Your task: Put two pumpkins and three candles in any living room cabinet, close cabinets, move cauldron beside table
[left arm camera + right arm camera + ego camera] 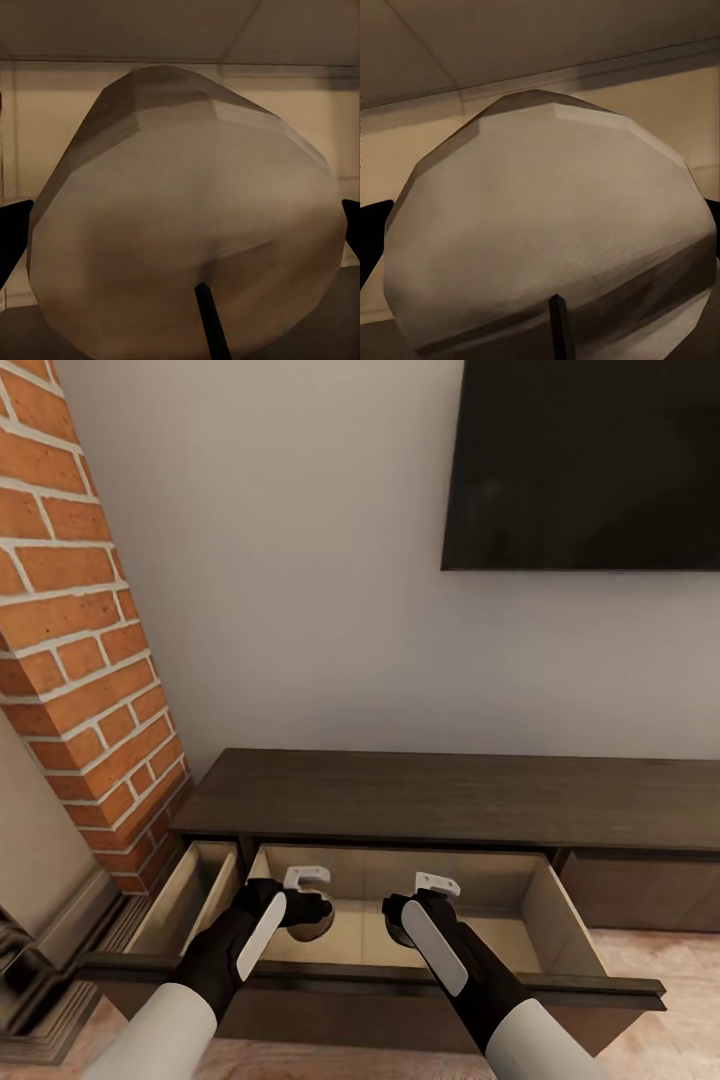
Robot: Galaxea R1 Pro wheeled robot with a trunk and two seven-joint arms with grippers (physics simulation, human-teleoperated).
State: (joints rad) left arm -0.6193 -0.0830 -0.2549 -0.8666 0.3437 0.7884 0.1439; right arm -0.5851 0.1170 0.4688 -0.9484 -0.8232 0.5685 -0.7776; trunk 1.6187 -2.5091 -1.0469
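Note:
The dark-brown cabinet [450,795] stands against the wall with its wide middle drawer [540,915] pulled out, showing a light wooden inside. Both arms reach down into that drawer. My left gripper [305,882] is shut on a grey-beige candle [180,225], whose dark wick points toward the camera; black fingertips [13,232] press its sides. My right gripper [437,887] is shut on a second candle [547,225] in the same way, with a fingertip [373,229] at its side. In the head view the hands hide most of both candles.
A narrower drawer [190,895] at the cabinet's left end also stands open. A red brick column [80,660] rises at the left, close to that drawer. A black wall screen [590,460] hangs above the cabinet. The pulled-out drawer front [400,990] lies just before my arms.

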